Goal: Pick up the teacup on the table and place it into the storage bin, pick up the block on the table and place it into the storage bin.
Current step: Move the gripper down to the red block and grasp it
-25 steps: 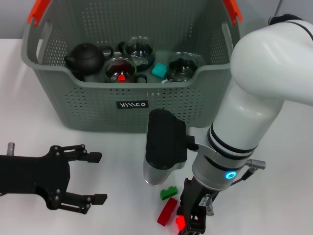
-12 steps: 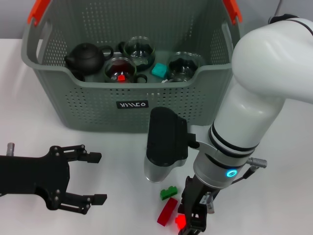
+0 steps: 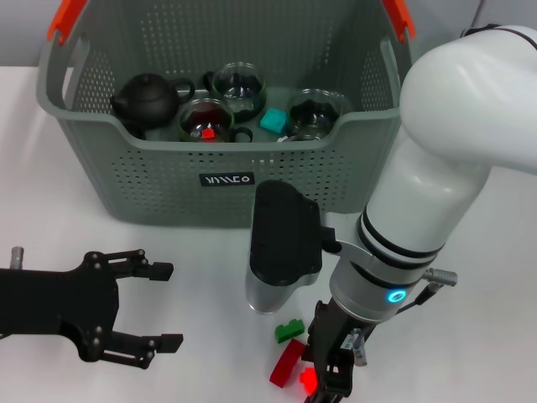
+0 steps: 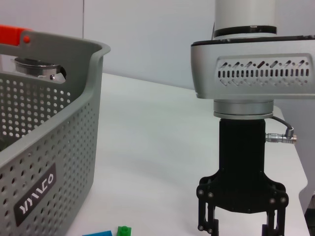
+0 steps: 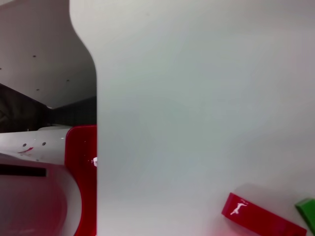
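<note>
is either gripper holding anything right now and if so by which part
The left gripper is open and holds nothing. The right gripper is down at a small red block, but whether it grips it cannot be told.

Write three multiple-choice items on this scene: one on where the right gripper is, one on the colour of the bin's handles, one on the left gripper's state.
1. The right gripper is
A. inside the storage bin
B. low over the table by the red block
C. beside the left gripper

2. The storage bin has handles coloured
A. orange
B. blue
C. black

3. The left gripper is
A. shut on a teacup
B. shut, empty
C. open, empty

Answers: 1 B, it stands beside the red block and green block. 2 A, orange shows at both top corners. 3 C, its fingers are spread with nothing between.
</note>
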Motion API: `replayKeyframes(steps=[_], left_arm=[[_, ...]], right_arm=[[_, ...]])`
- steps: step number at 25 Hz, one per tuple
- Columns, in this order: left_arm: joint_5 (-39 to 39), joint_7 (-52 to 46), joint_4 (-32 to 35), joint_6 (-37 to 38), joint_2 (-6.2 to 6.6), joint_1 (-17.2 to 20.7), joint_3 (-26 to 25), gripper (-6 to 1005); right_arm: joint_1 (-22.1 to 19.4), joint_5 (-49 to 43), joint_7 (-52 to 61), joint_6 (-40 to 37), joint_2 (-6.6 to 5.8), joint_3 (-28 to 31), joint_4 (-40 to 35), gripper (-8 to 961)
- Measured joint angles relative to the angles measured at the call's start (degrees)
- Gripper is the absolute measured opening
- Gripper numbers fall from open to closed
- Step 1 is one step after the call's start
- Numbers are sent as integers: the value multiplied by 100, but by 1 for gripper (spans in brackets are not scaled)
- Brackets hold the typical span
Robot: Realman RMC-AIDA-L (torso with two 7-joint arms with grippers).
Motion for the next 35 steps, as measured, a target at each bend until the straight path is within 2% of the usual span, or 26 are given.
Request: replayKeyframes(steps=[5,12,35], left_arm=[[0,-16,0,-3,0,-2,-3,918],[-3,-25,-28,-13,-4,-14,-3,918],[-13,-15,-158,-27,35,-74,-12,919]], right_arm=[[-14,-31,-20,-37,-1,-20,-26,666],[-59,-282,-10,-43,11,-52,-178,666],[-49,-259,18,58,47,-305,-231,665]])
